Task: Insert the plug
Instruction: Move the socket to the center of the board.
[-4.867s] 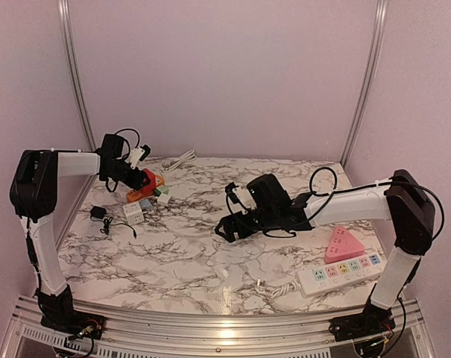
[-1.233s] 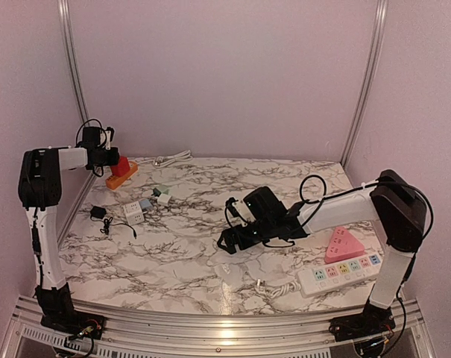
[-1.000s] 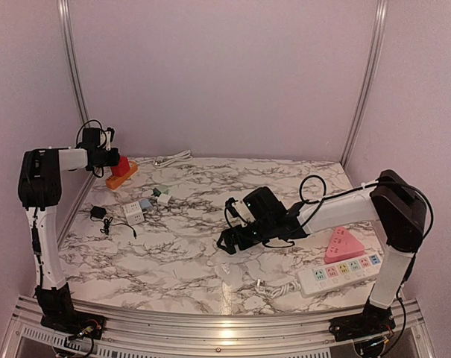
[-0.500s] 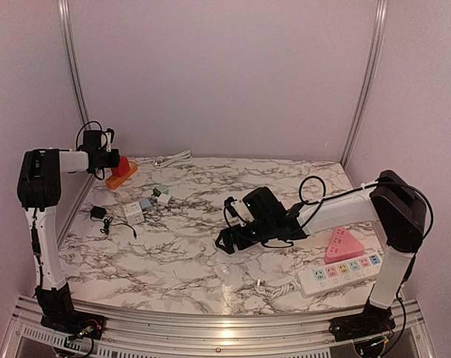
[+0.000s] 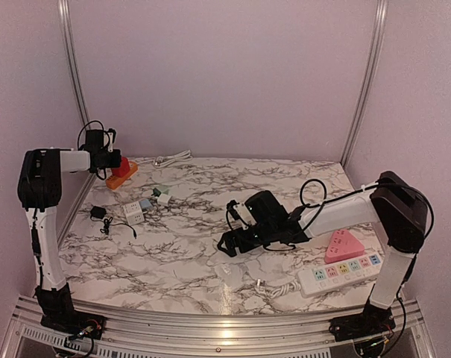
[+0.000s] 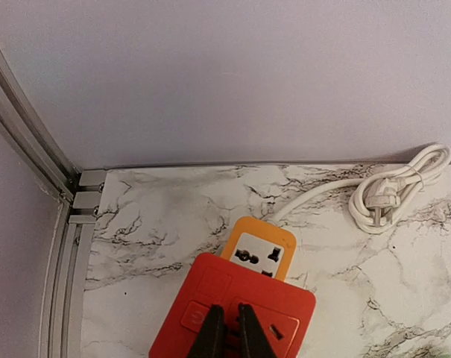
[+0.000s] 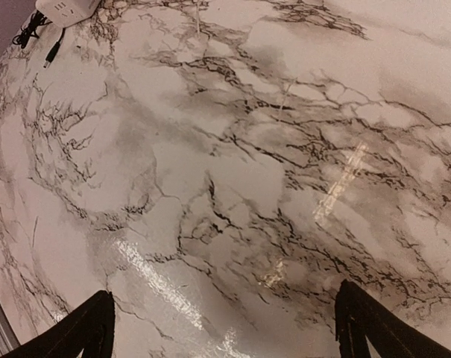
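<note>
Plug (image 6: 232,317) (red, boxy): lies over the middle of the orange strip (image 6: 261,252), both on the marble bench (image 6: 158,224). Left pincer (image 6: 226,332): pinched shut, tips over the plug's top face (contact not discernible). Coiled white cord (image 6: 393,190): just right of the strip. Right pincer (image 7: 225,309): spread wide, low over the bench, well right of the strip. White socket bar (image 5: 341,272) and pink triangle (image 5: 343,245): far right of the strip, near each other.

Red adapter (image 6: 232,313) cut off at 6 o'clock edge, hides orange power strip (image 6: 259,250) near end. Right gripper (image 7: 221,298): only fingertips visible.
</note>
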Robot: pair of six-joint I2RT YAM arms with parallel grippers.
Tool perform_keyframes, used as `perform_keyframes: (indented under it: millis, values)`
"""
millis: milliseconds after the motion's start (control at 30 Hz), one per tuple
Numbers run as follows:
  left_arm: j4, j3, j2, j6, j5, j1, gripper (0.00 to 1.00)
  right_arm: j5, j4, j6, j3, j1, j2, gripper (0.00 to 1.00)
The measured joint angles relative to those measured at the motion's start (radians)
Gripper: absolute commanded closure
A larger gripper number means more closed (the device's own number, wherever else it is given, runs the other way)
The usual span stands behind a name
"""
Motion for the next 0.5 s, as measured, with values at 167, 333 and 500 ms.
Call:
perform_keyframes:
  millis: [167,333,500]
  values:
    - [-0.034,0.021,0.002,-0.009,-0.001,0.000,0.94,0.004,0.001,0.001,-0.012,0.000,-0.020,0.03]
    - [-0.052,0.036,0.007,-0.018,0.001,0.000,0.91,0.006,0.003,0.001,-0.012,0.000,-0.026,0.03]
    - [-0.053,0.037,0.002,-0.026,0.016,-0.001,0.75,0.006,0.004,0.001,-0.012,0.000,-0.026,0.03]
